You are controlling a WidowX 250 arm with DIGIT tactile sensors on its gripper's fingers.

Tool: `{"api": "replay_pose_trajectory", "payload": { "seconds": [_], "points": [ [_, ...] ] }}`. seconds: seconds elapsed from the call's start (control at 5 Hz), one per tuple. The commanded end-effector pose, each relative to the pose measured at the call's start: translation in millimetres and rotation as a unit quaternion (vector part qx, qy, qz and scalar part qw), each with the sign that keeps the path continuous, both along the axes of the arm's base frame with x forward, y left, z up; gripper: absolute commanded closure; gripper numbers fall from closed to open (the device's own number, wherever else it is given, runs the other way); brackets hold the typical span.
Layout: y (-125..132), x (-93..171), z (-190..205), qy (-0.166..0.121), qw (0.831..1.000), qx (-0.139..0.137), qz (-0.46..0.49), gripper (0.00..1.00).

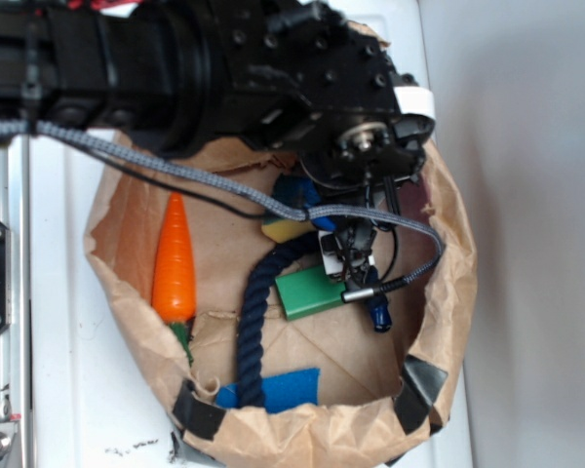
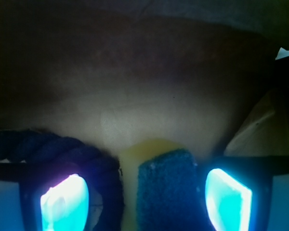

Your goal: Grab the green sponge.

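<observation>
The green sponge lies in the brown paper basket, its yellow foam showing beside a dark scouring face, partly hidden under my arm. In the wrist view the green sponge stands on edge between my two glowing fingers, dark layer to the right, yellow foam to the left. My gripper is open and straddles it, the right finger close beside it. A dark blue rope runs between the sponge and the left finger. From outside, the gripper points down into the basket.
A bright green block lies just below the gripper. The dark blue rope curves down the basket's middle to a flat blue pad. An orange carrot lies at the left. The basket's crumpled walls close in all round.
</observation>
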State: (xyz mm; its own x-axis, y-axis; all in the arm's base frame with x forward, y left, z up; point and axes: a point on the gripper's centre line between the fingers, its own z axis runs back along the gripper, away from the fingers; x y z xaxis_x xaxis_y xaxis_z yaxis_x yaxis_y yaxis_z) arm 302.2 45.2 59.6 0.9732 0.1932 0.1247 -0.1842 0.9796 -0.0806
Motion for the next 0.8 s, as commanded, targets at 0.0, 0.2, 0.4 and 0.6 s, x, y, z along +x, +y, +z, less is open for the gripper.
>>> {"api": "replay_pose_trajectory", "payload": {
  "seconds": [0.0, 0.2, 0.4, 0.6],
  "points": [
    [10.7, 10.3, 20.3, -0.03, 1.0, 0.007, 0.001, 0.0],
    [19.6, 8.8, 10.7, -0.022, 1.0, 0.009, -0.015, 0.0],
    [30.5, -1.0, 14.7, -0.019, 0.999, -0.01, -0.029, 0.0],
    [37.0, -11.1, 24.8, -0.016, 0.999, -0.027, -0.041, 0.0]
  ]
}}
